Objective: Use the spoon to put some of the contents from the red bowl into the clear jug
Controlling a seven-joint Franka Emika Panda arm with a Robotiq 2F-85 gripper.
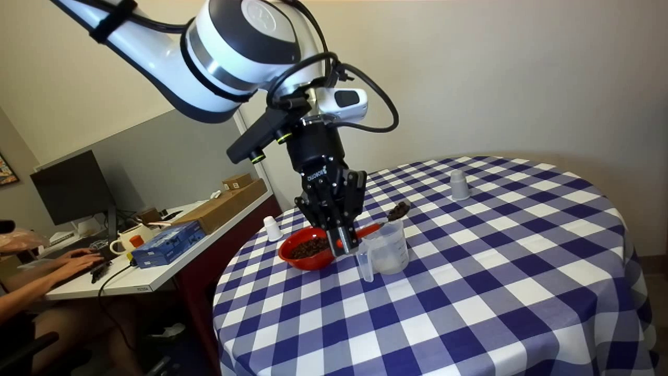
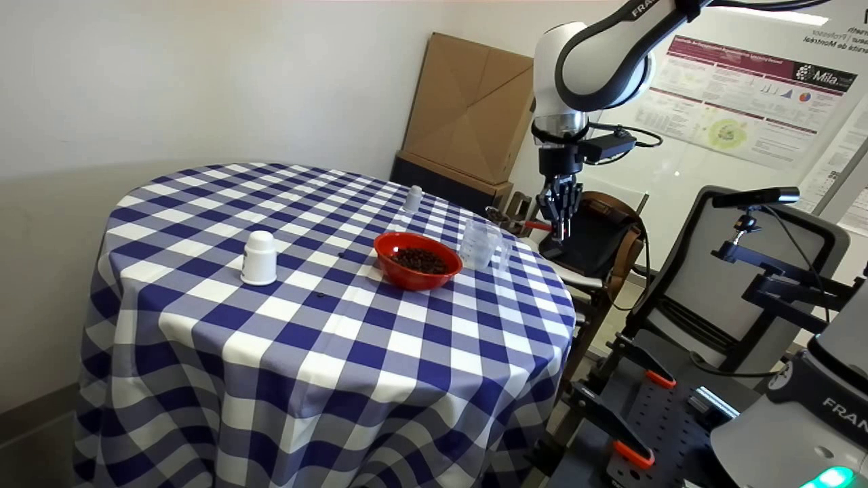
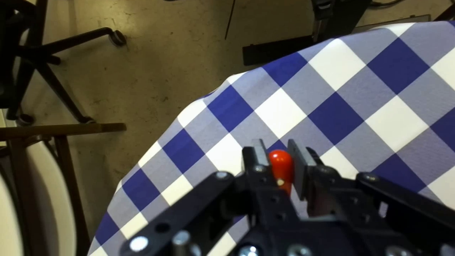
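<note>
The jaws of the gripper (image 3: 280, 159) pinch the spoon (image 1: 371, 228) by its red handle, its long axis slanting up, in both exterior views, to a loaded head near the clear jug (image 1: 391, 256). Jug and red bowl (image 2: 415, 279) stand on a checked tablecloth (image 1: 469, 292), a desk (image 1: 156, 273) near it.

In an exterior view we peer down aslant across the table (image 1: 449, 313), jaws near mid-frame and closer to the lens than the red bowl (image 1: 313, 265), a computer monitor (image 1: 73, 185) tilted well to their left! Then in an exterior view the jaws sit farther off, upper right, the Franka base (image 2: 780, 440) looming close, below and right of them. Both exterior views share jaws, table, red bowl, clear measuring jug (image 1: 389, 250). The wrist view, nearest, drops steeply past the jaws, clasping the red-handled spoon (image 3: 280, 163), onto table edge and floor (image 3: 149, 78).
</note>
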